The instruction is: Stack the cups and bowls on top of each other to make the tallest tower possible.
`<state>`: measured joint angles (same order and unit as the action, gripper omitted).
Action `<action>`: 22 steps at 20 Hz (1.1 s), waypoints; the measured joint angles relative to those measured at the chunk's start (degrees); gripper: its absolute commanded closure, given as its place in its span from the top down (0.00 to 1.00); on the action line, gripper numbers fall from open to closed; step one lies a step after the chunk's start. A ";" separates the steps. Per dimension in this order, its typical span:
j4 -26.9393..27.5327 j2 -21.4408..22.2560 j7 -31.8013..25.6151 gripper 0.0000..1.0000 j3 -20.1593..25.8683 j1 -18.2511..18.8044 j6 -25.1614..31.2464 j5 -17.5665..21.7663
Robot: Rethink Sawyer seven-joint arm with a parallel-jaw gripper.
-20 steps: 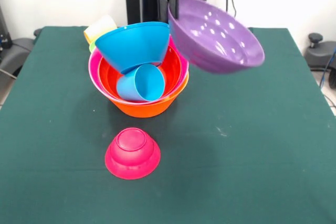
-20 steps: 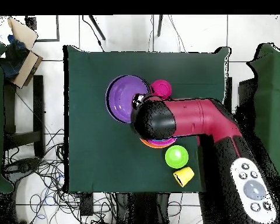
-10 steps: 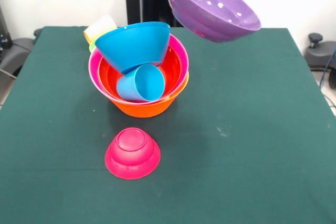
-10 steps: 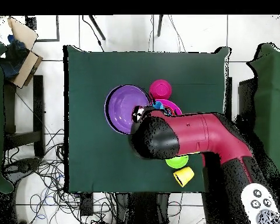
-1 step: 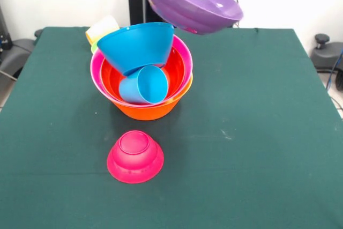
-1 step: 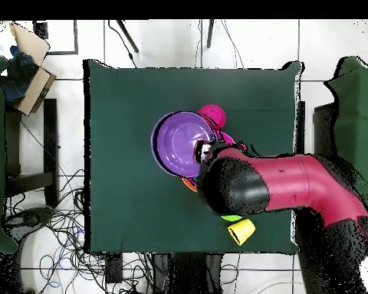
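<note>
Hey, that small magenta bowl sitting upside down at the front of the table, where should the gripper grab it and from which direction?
Come straight down from above on the magenta bowl. It sits mouth down, so the rim lies on the green table and cannot be pinched. Close the fingers across the narrower raised base at its top; open cloth surrounds it.

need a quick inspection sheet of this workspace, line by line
surface: green cloth table, square, on a tiled floor.
job's things: purple bowl held up in the air, tilted, over the tower; the tower has an orange bowl as base, pink and red-orange inside, a blue bowl tilted on top, a light blue cup on its side. magenta bowl upside down, alone. yellow cup and a green bowl behind.
clutter: nothing seen.
grippers: gripper at the purple bowl's rim; jaws hidden.
cables: tangled on the floor.
surroundings: cardboard box.
</note>
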<state>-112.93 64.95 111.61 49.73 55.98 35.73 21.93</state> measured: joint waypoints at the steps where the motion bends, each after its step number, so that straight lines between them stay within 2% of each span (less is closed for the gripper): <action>1: -0.24 0.02 -0.26 0.00 0.66 1.00 -0.01 0.01; 7: -1.73 -0.01 -1.90 0.00 4.01 6.24 0.01 0.07; 11: -2.10 -0.36 -2.27 0.00 5.42 7.43 0.01 1.71; 22: -2.47 -0.71 -2.27 0.00 8.40 7.60 0.01 6.27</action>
<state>-115.40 64.23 109.34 58.13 63.58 35.74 28.20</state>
